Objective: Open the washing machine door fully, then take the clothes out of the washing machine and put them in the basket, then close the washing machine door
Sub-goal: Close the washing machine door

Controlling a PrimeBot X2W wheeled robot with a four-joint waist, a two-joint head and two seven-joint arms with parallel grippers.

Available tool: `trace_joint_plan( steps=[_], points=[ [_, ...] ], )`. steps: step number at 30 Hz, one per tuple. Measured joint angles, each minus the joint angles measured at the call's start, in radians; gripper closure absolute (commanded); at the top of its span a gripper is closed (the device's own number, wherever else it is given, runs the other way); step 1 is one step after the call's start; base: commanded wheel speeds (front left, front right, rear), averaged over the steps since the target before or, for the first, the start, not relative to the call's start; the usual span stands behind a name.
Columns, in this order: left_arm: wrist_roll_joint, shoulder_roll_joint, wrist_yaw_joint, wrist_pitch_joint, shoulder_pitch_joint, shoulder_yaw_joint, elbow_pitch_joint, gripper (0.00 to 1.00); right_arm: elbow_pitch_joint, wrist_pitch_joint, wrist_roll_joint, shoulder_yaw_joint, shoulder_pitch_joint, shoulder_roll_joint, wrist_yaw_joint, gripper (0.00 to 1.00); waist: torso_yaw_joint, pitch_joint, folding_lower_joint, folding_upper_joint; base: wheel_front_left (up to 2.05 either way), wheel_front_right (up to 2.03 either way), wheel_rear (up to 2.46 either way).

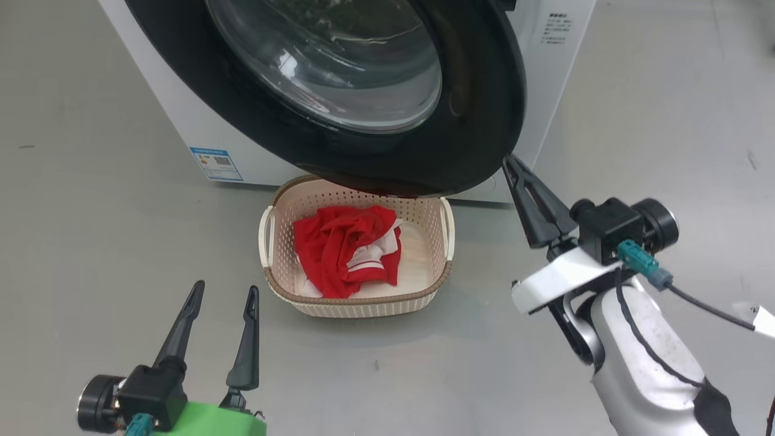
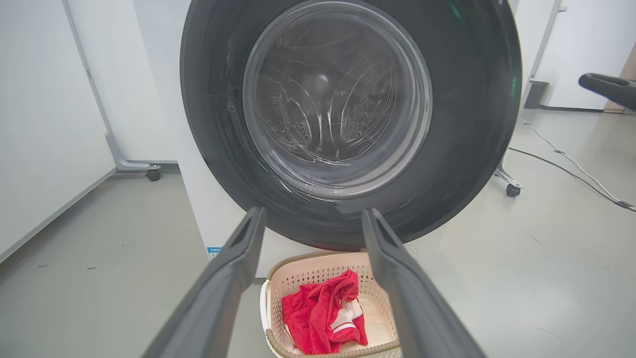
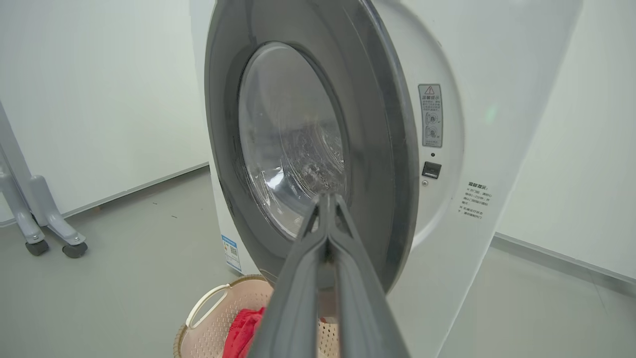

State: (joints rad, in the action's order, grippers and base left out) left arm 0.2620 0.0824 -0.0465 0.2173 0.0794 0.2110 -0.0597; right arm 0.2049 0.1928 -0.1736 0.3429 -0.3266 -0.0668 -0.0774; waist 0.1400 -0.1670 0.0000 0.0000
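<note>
As it stands on the floor, washing machine [image 1: 563,91]: white.
door [image 1: 484,91]: black, slightly ajar, overhanging basket's far rim.
basket [image 1: 363,303]: floor, just before machine.
clothes [image 1: 345,248]: red, inside basket.
right gripper [image 1: 507,160]: pinched closed, empty, beside door's right edge.
left gripper [image 1: 226,287]: spread wide, empty.

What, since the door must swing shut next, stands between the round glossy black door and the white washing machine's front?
Nothing visible in the gap between the round glossy black door and the white washing machine. The cream perforated plastic basket of red fabric clothes sits lower, beneath the door's bottom edge.
</note>
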Motion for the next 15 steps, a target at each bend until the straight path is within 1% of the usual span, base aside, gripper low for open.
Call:
trace_joint_plan(
  steps=[7,15],
  points=[
    [0.0,-0.006,0.017,0.006,-0.07,0.016,-0.004,0.0,0.033,-0.016,0.001,-0.019,-0.142,-0.002,-0.003,1.0,0.048,-0.069,0.0,0.0,0.0,0.0,0.0],
    [0.001,-0.013,0.023,0.014,-0.111,0.02,0.019,0.0,0.09,-0.017,0.0,-0.049,-0.282,-0.007,-0.004,1.0,0.1,-0.139,0.0,0.0,0.0,0.0,0.0]
  ],
)
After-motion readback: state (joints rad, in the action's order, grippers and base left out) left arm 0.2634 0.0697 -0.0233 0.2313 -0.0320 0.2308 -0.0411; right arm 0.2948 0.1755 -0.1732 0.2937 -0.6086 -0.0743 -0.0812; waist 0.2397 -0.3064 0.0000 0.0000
